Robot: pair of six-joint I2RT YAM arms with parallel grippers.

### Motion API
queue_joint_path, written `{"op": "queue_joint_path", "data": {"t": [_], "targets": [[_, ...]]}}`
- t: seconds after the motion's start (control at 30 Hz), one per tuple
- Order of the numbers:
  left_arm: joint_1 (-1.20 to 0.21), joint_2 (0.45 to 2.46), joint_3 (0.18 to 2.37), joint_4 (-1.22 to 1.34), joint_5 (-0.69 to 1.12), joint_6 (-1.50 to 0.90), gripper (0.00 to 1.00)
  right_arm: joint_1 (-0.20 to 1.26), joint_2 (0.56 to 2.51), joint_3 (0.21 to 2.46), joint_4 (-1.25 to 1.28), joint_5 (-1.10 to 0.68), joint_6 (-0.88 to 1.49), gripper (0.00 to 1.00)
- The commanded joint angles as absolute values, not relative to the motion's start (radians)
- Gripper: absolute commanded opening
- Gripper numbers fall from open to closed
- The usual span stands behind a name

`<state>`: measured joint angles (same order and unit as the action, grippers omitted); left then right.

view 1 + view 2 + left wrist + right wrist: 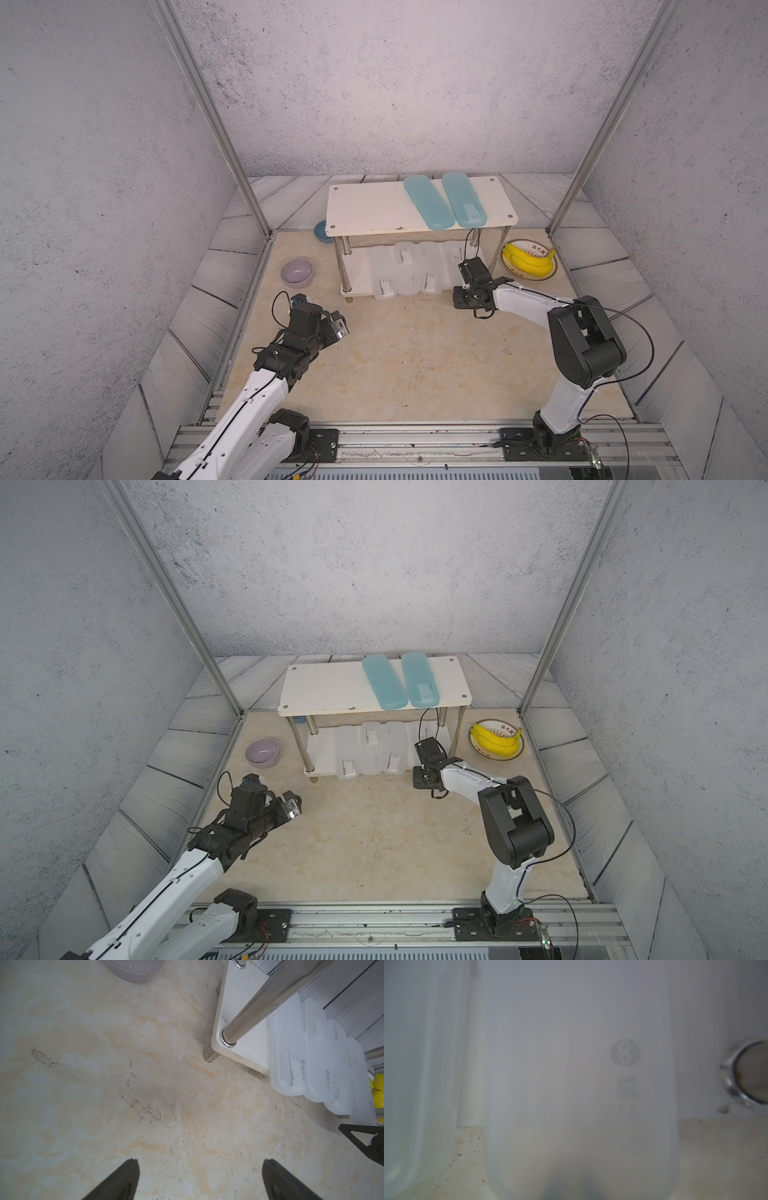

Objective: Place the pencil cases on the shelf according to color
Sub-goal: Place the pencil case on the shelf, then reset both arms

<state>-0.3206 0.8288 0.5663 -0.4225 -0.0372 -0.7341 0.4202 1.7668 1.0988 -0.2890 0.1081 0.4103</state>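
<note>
Black and half hidden under its own wrist, the right hand (468, 267) sits at the near end of the rightmost white case (581, 1084) on the shelf's (361, 208) lower board. Whether its fingers are apart or clamped I cannot tell, since the wrist view shows only a dark blur at that case's end. The left hand (200, 1161) hangs over the table (104, 1084), fingers spread wide, holding nothing.

Four frosted white pencil cases (407, 270) lie side by side on the lower board, their near ends jutting past its front edge. Two teal pencil cases (428, 203) lie side by side on the top board, toward its right end. Small white barcode labels show on at least three white cases and one teal one. White cases seen close carry a round grey logo and a line of Chinese characters, too blurred to read. Left of the shelf a lilac bowl (135, 970) reads "LUCKY"; a blue bowl (322, 230) sits behind. One plate (524, 243), with red characters I cannot read, holds bananas (528, 257).
</note>
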Motion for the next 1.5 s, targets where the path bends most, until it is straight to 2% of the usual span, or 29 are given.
{"op": "queue_joint_path", "data": {"t": [0.0, 0.07, 0.13, 0.37, 0.6, 0.73, 0.9, 1.03, 1.27, 1.47], "targets": [[-0.310, 0.806, 0.586, -0.447, -0.063, -0.707, 0.99, 0.419, 1.678, 1.074, -0.310, 0.126, 0.399, 0.38], [-0.309, 0.791, 0.591, -0.449, -0.072, -0.702, 0.99, 0.420, 1.637, 1.057, -0.323, 0.130, 0.393, 0.55], [-0.309, 0.773, 0.595, -0.449, -0.082, -0.694, 0.99, 0.419, 1.593, 1.047, -0.344, 0.137, 0.388, 0.65], [-0.310, 0.687, 0.607, -0.439, -0.175, -0.658, 0.99, 0.420, 1.409, 0.952, -0.401, 0.197, 0.395, 0.79], [-0.310, 0.582, 0.539, -0.292, -0.291, -0.587, 0.99, 0.418, 1.187, 0.847, -0.421, 0.485, 0.423, 1.00], [-0.310, 0.542, 0.479, -0.170, -0.385, -0.538, 0.99, 0.402, 1.146, 0.832, -0.414, 0.628, 0.428, 1.00], [-0.310, 0.584, 0.442, -0.042, -0.382, -0.316, 0.99, 0.332, 1.159, 0.828, -0.380, 0.615, 0.374, 1.00], [-0.310, 0.640, 0.437, 0.017, -0.444, -0.241, 0.99, 0.302, 1.179, 0.820, -0.314, 0.650, 0.292, 1.00], [-0.307, 0.845, 0.445, 0.156, -0.472, -0.178, 0.99, 0.177, 1.271, 0.821, -0.194, 0.635, 0.216, 1.00], [-0.299, 1.003, 0.468, 0.224, -0.495, -0.144, 0.99, 0.149, 1.337, 0.751, 0.026, 0.610, 0.092, 1.00]]}}
